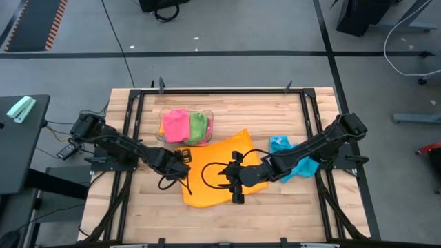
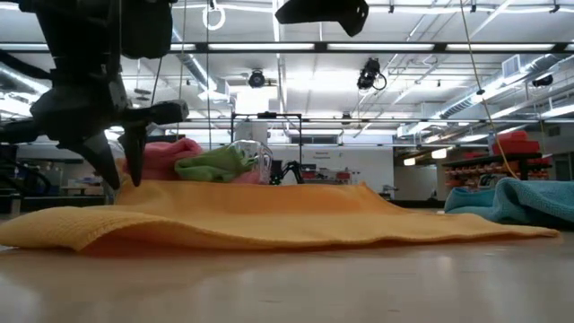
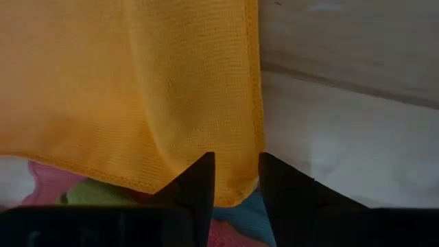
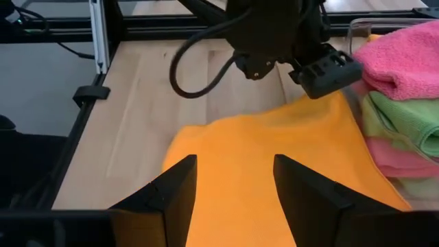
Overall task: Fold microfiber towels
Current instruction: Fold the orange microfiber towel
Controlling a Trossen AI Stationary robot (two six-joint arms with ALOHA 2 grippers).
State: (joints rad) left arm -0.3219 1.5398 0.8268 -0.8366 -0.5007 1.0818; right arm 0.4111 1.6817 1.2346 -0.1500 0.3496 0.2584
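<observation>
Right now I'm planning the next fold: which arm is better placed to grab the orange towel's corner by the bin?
Left: the left gripper straddles the orange towel corner; the right gripper hovers mid-towel.

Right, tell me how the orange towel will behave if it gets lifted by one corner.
The orange towel would probably hang limp: it already lies in soft waves on the table. It looks thin and light, so the rest should trail behind. Its knitted surface looks grippy, so the left pincer, astride its hemmed corner, should hold it.

Bright overhead ceiling lights [image 2: 296, 56] glare; near tabletop [image 2: 287, 287] blurred; shadows soft.
</observation>
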